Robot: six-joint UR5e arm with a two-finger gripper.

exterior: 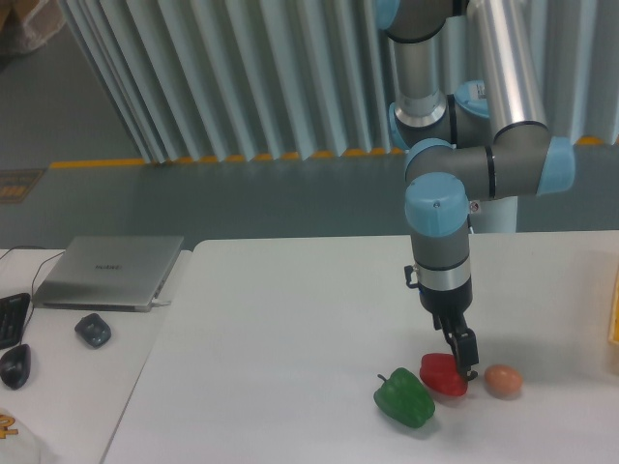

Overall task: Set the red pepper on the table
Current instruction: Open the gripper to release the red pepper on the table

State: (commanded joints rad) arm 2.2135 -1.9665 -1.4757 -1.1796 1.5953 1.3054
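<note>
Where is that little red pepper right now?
The red pepper sits on the white table toward its front right, between the green pepper and the egg-shaped object, with the gripper just at its upper right.

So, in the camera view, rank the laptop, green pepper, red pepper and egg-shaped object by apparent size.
1. laptop, clearly largest
2. green pepper
3. red pepper, slightly smaller, partly hidden by the tool
4. egg-shaped object, smallest
The three small items sit close together, so their ranking is fair.

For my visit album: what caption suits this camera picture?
Robot claw poised at a red pepper resting on the white table.
</note>
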